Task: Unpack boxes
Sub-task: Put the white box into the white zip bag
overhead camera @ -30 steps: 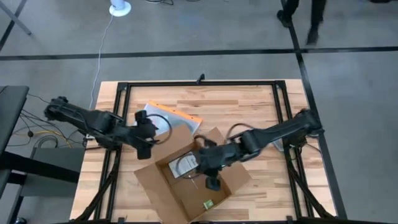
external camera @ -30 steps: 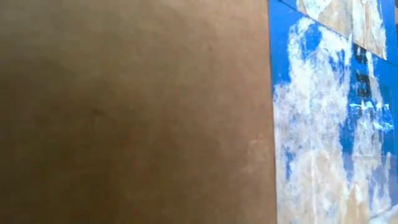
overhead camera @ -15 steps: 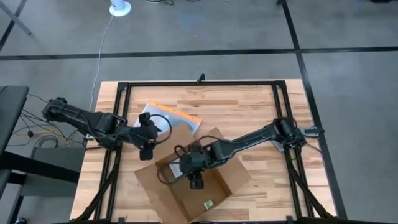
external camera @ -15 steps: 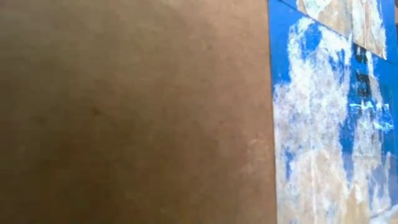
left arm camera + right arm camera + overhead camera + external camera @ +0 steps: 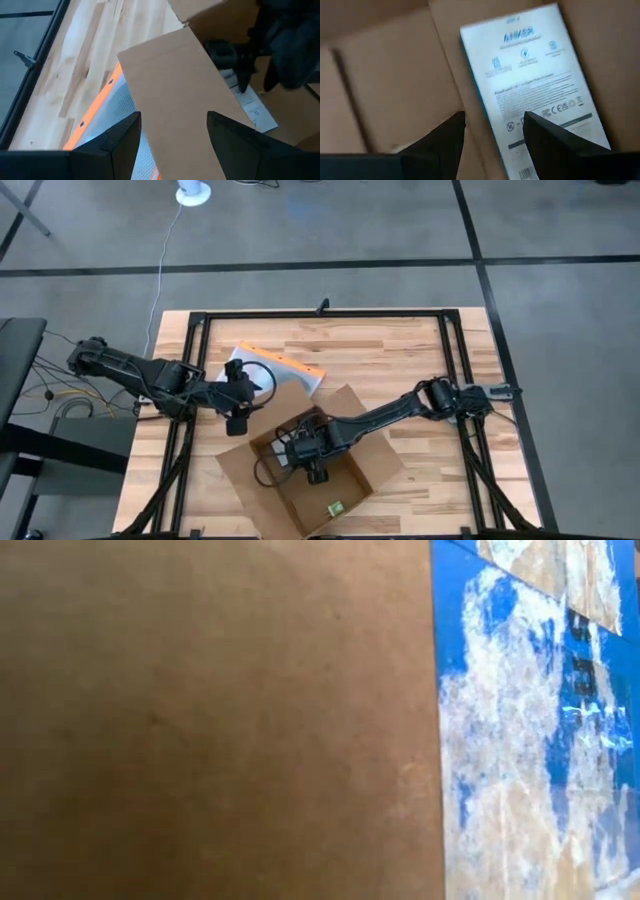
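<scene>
Low view: brown wall of the cardboard shipping box [image 5: 210,720] fills the frame, with a worn blue-and-white tape strip [image 5: 520,730] on it.
Box: open on the wooden table [image 5: 400,350], near edge, flaps spread outward.
Right gripper [image 5: 492,137]: inside the box, fingers spread, over a white printed retail package [image 5: 535,95] lying flat on the box floor (touching or not, cannot tell).
Left gripper [image 5: 172,132]: at the box's far-left flap [image 5: 175,95], fingers spread to either side of it.
Pouch: orange-edged clear pouch [image 5: 285,367] lies just beyond the box, partly under that flap.
</scene>
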